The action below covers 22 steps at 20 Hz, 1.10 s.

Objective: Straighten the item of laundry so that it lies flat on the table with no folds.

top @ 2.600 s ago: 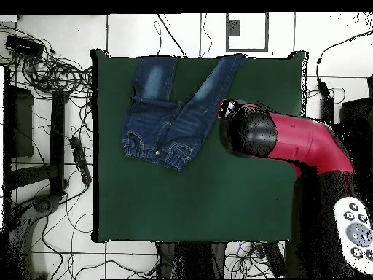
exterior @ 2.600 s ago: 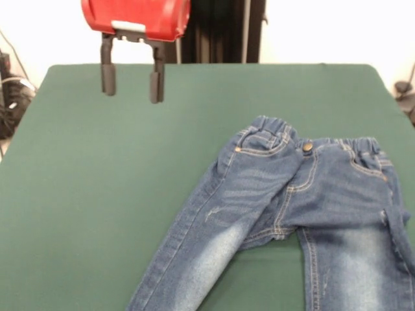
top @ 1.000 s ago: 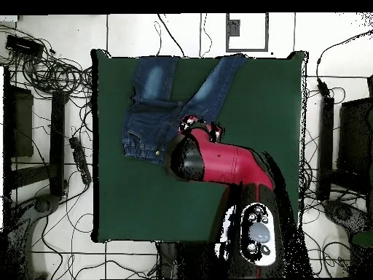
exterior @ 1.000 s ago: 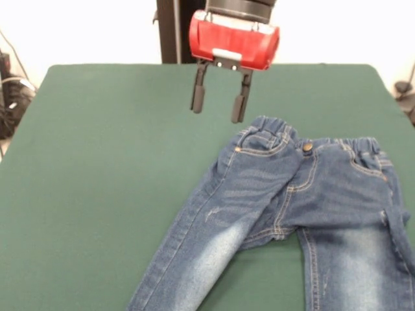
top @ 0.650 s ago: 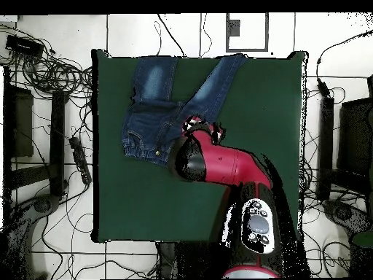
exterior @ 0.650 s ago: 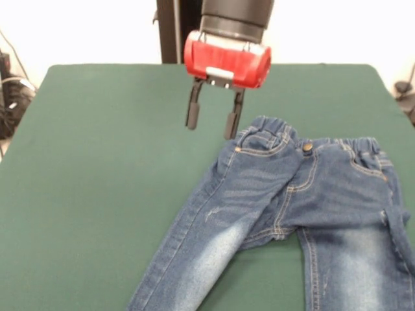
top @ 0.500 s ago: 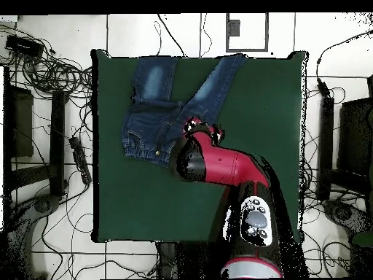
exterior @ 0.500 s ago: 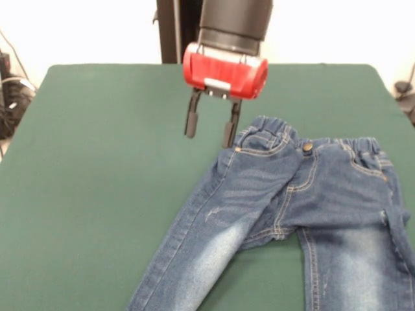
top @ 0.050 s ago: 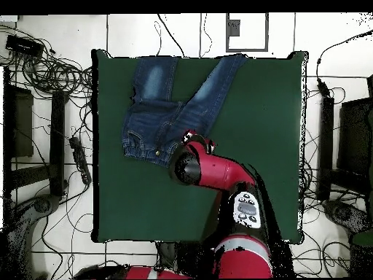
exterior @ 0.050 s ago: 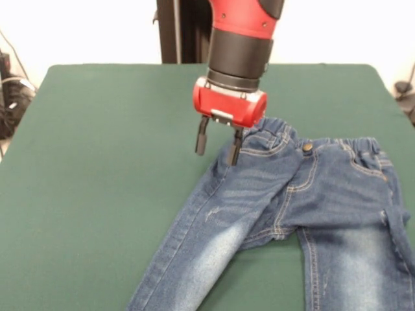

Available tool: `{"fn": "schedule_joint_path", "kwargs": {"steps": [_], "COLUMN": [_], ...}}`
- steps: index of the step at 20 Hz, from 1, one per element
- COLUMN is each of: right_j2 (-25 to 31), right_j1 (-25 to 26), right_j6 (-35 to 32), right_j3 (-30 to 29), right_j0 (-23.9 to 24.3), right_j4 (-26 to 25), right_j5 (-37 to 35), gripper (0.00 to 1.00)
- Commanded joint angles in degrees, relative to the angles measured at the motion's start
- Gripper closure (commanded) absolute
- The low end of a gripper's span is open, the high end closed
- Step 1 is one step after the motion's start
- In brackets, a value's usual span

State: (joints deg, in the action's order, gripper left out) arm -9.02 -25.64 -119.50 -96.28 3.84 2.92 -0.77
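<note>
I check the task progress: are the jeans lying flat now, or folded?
Flat: the jeans lie unfolded, with one corner of the waistband beside the end effector.

Item count, single moment
1 jeans [exterior @ 0.050 s ago: 298, 214], 1 table [exterior @ 0.050 s ago: 97, 162], 1 arm with 1 gripper [exterior @ 0.050 s ago: 217, 148].

Jeans [exterior @ 0.050 s ago: 305, 214] lie on the table [exterior @ 0.050 s ago: 97, 194], gripper [exterior @ 0.050 s ago: 218, 149] at their waistband corner

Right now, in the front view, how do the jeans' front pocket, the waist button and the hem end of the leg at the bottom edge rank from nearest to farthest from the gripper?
1. The front pocket, right beside the open gripper, on the jeans.
2. The waist button, further right along the waistband.
3. The leg end, at the bottom edge.
</note>
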Motion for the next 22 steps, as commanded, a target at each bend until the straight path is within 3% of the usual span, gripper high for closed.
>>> {"fn": "schedule_joint_path", "kwargs": {"steps": [1,10,17,22], "right_j2": [3.7,3.7,7.4,9.8], "right_j1": [2.6,3.9,3.8,4.2], "right_j6": [-15.3,-15.4,-15.7,-15.3], "right_j3": [-7.0,-9.2,-12.2,-13.4], "right_j0": [-1.5,-2.4,-1.6,-1.6], "right_j4": [5.8,11.0,15.1,17.1], "right_j5": [-0.7,-4.1,-8.6,-6.8], "gripper": [0.00,0.00,0.00,0.00]}}
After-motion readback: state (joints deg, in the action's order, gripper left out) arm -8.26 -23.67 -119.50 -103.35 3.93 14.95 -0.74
